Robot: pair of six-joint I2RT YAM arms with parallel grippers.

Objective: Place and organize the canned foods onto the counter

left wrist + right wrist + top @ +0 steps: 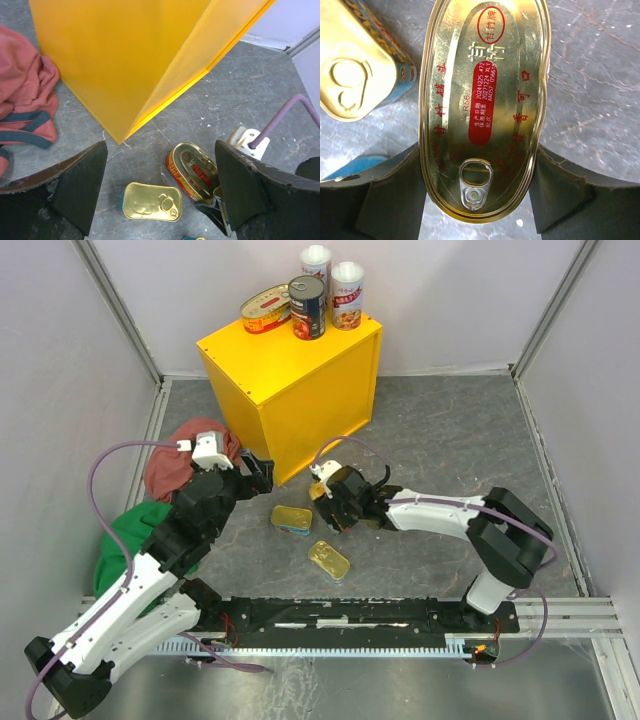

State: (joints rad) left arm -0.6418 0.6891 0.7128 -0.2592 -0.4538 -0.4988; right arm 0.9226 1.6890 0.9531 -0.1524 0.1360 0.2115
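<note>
Oval gold tin [485, 100] sits between right jaws, contact hidden beneath rim.

Bright, even overhead light; the counter [285, 370] throws a faint soft shadow on the floor [450, 440], and glare sheens the sharply focused oval tin [485, 100] beside it

We are counting seven cans in all: two tall white-topped cylinders [315, 265] [347, 290], one dark round can [307, 308], one oval gold tin [265, 310] and a second oval gold tin [482, 100], making two, and two rectangular gold tins [291, 517] [328, 559]. We are also counting two cloths, one red cloth [175, 465] and one green cloth [125, 535], one yellow table [270, 375], and two pincers: the left pincer [160, 155] and the right pincer [479, 150].
</note>
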